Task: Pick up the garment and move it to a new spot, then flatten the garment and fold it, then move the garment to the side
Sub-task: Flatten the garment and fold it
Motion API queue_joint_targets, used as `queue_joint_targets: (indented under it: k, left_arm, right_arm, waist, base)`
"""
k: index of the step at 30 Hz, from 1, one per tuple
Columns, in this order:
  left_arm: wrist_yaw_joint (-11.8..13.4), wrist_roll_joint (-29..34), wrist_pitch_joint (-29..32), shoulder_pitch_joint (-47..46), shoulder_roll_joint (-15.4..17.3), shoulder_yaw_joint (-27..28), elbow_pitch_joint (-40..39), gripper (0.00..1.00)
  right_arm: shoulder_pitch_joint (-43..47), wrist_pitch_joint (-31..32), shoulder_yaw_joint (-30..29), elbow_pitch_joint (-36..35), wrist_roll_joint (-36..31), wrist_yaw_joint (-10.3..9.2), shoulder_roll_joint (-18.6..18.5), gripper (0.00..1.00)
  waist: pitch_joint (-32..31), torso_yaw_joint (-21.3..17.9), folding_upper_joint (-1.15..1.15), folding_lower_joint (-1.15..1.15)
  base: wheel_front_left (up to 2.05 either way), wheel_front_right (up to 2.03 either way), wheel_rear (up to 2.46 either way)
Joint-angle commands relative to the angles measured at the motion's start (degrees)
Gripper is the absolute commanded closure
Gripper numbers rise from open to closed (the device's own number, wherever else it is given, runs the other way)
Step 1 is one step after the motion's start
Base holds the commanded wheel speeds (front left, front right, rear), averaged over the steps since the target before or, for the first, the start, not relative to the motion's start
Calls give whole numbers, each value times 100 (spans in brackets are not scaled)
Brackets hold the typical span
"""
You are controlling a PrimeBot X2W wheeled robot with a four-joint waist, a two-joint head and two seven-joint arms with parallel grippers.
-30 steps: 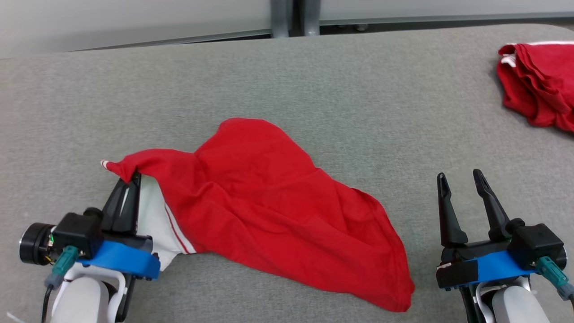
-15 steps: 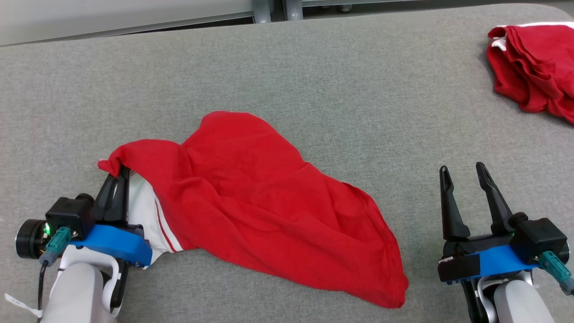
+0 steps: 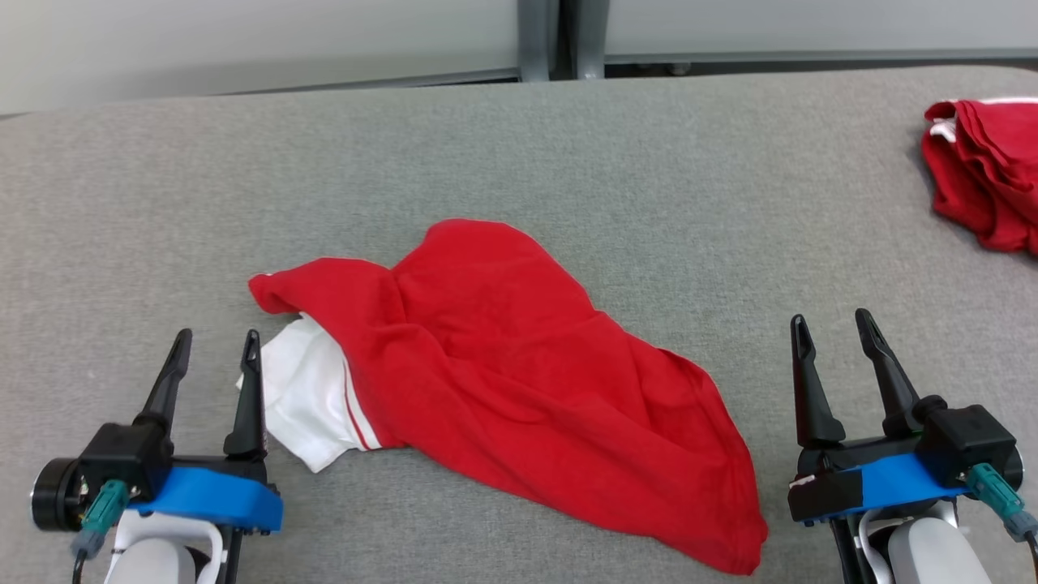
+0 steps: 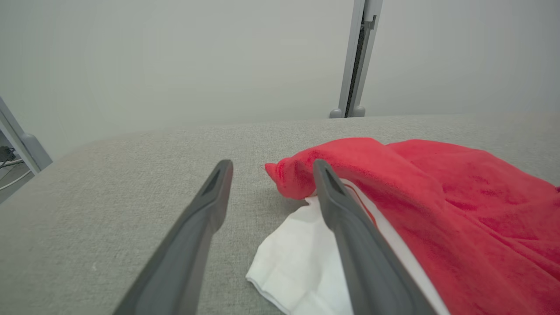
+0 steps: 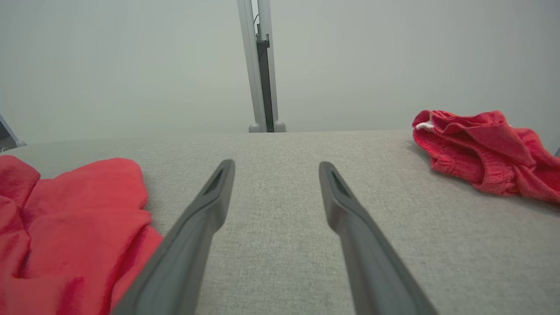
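A grey, cloth-covered worktop ran under everything, with a pale wall and a grey post behind it.

Nearest, the left fingers stood apart and held nothing. A white panel of the garment lay just beside the inner one, and in the left wrist view that finger crossed in front of the white cloth; whether it touched could not be told. The right fingers were likewise spread and empty over bare worktop, with the garment's lower corner off to their inner side, near but apart.

Between the two pairs and a little ahead of their tips, the red garment lay slack and rumpled, running slantwise from a folded-over red lip ahead of the left fingers down toward the right pair.

It looked soft, light and limp, with a slightly fuzzy weave that should not slip in a pinch. It would probably sag and bunch if lifted by one point, so two holds seemed wiser. The white trimmed edge beside the left fingers was the readiest hold, and the lower corner the likely one for the right. Nothing about it seemed fragile.

Farther off, well beyond the right fingers and to their outer side, a second red garment sat crumpled at the worktop's edge.
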Motion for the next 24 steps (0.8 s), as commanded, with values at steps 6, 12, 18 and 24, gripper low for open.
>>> queue_joint_targets:
  k: [6, 12, 18, 24]
  left_arm:
    - [45, 113, -15, 455, -148, 224, -708, 0]
    - [68, 166, -15, 806, -303, 255, -1273, 0]
    - [60, 171, -15, 947, -360, 212, -1333, 0]
    - [38, 193, -16, 939, -380, 251, -1289, 0]
  right_arm:
    - [135, -28, -11, 46, 32, -2, 39, 0]
    - [222, -28, 7, 78, 36, -2, 63, 0]
    - [270, -28, 12, 114, 42, -2, 12, 0]
    - [-47, -29, 436, 241, -10, -2, -251, 0]
  waist:
    - [-270, 204, 0, 0]
    - [-400, 233, 0, 0]
    - [-478, 236, 0, 0]
    - [-509, 224, 0, 0]
  base:
    - [0, 0, 0]
    - [0, 0, 0]
    - [0, 0, 0]
    - [0, 0, 0]
